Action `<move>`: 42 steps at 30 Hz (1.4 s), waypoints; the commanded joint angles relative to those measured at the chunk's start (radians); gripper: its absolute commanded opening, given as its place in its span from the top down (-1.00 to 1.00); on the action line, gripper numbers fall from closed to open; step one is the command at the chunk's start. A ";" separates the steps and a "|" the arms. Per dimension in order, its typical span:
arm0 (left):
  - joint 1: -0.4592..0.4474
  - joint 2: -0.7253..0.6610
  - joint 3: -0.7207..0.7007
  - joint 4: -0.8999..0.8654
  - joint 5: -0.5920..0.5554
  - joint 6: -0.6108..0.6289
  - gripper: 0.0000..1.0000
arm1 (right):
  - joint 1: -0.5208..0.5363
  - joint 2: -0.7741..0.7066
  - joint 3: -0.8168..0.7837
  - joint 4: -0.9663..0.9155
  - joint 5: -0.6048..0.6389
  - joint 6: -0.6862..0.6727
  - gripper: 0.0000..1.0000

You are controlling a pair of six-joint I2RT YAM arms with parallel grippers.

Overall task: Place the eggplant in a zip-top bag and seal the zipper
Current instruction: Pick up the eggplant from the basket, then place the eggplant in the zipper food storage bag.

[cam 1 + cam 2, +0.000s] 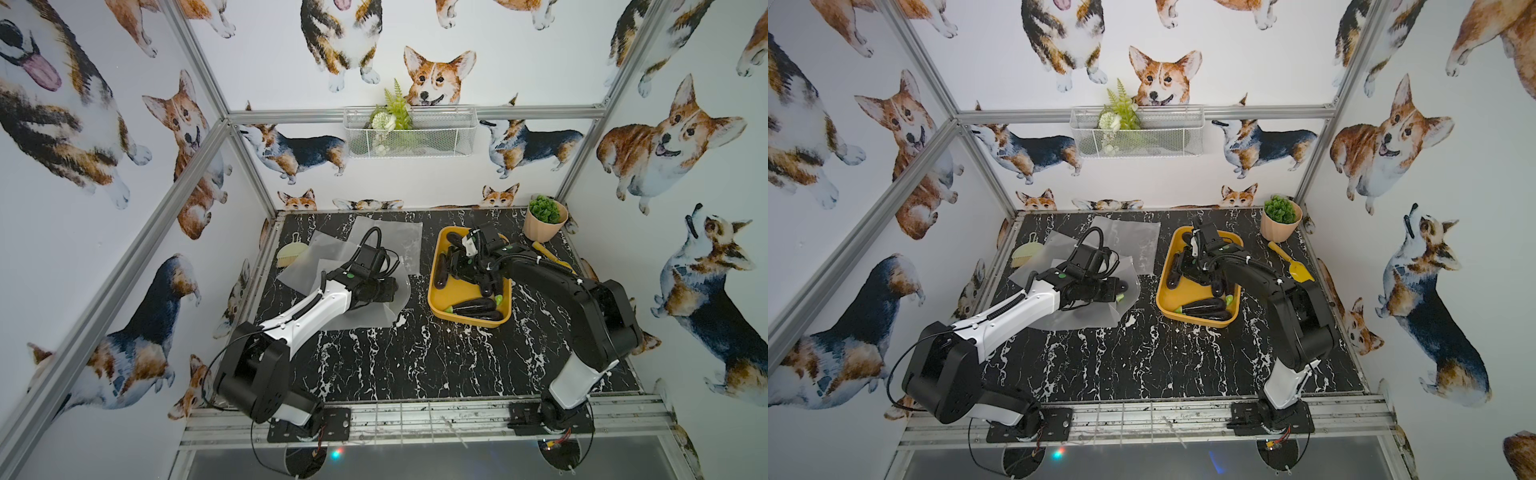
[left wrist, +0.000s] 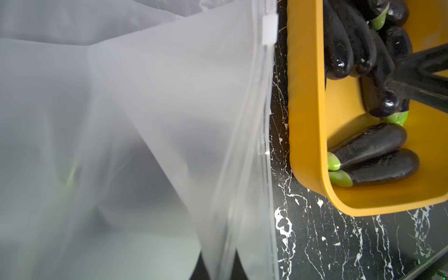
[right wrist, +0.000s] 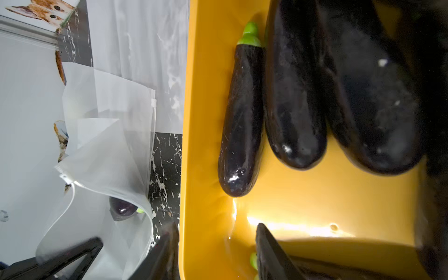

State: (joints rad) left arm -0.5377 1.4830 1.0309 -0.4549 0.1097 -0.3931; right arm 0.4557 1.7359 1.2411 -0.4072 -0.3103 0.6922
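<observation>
My left end effector (image 1: 392, 286) clenched the zip-top bag (image 2: 169, 121) rim, tenting its mouth open for loading; one eggplant (image 3: 122, 207) sat inside, lower left of frame. My right end effector (image 3: 215, 230) hung released over the yellow tray (image 3: 206, 121) of spare eggplants (image 3: 242, 116), zipper (image 2: 266, 97) not yet sealed.

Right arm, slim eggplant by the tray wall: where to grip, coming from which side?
Probably from above, across its width near the blunt end of the slim eggplant: there it pokes past the fatter eggplant lying against its flank, and a gap to the yellow tray wall leaves room on the other side.
</observation>
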 commanded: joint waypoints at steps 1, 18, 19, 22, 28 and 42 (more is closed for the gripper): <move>0.001 0.004 0.017 -0.001 -0.006 0.007 1.00 | -0.005 0.064 0.012 0.028 0.019 0.011 -0.08; 0.000 -0.023 0.017 -0.033 0.005 0.020 1.00 | 0.009 0.233 -0.006 0.263 -0.046 0.128 -0.20; 0.001 -0.024 0.020 -0.035 0.003 0.022 1.00 | 0.010 0.235 -0.007 0.268 -0.046 0.131 -0.18; 0.001 -0.021 0.029 -0.044 -0.002 0.028 1.00 | 0.009 0.225 -0.021 0.280 -0.044 0.134 -0.01; 0.001 -0.005 0.038 -0.048 -0.011 0.034 1.00 | 0.010 0.073 -0.046 0.215 -0.021 0.079 0.22; -0.002 -0.004 0.028 -0.013 -0.017 0.070 1.00 | 0.231 -0.208 -0.061 -0.179 -0.412 -0.230 0.33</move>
State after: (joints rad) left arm -0.5381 1.4921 1.0595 -0.4911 0.1055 -0.3431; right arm 0.6479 1.5330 1.2003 -0.4500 -0.5941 0.5434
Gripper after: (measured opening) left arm 0.050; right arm 0.413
